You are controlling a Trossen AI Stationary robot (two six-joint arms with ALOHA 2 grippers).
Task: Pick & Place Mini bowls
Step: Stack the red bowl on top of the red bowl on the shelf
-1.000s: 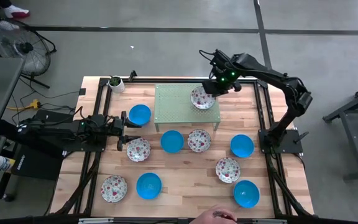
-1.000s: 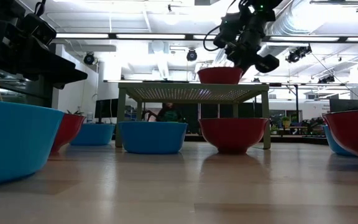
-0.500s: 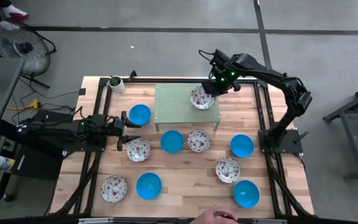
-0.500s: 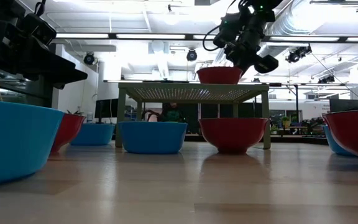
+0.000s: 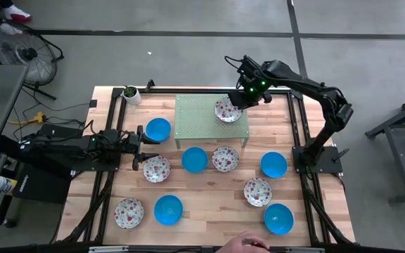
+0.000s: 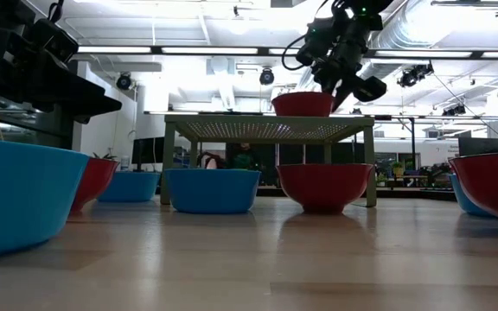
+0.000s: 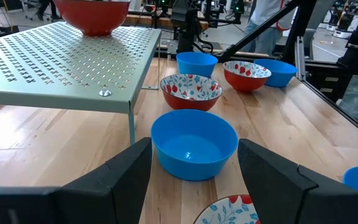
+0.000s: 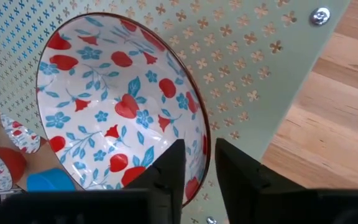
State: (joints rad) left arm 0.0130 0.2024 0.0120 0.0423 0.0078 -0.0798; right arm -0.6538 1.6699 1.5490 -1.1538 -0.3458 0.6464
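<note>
While astride the rim of a round floral bowl [image 8: 120,115] on perforated green metal shelf [image 5: 199,116], right end effector [image 8: 194,163] parted, released

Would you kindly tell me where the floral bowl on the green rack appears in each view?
High view: floral bowl, on the green rack, right side.
Low view: red underside, on the rack.
Left wrist view: red bowl, top edge.
Right wrist view: fills the picture.
Shared landmark: the perforated rack.
</note>
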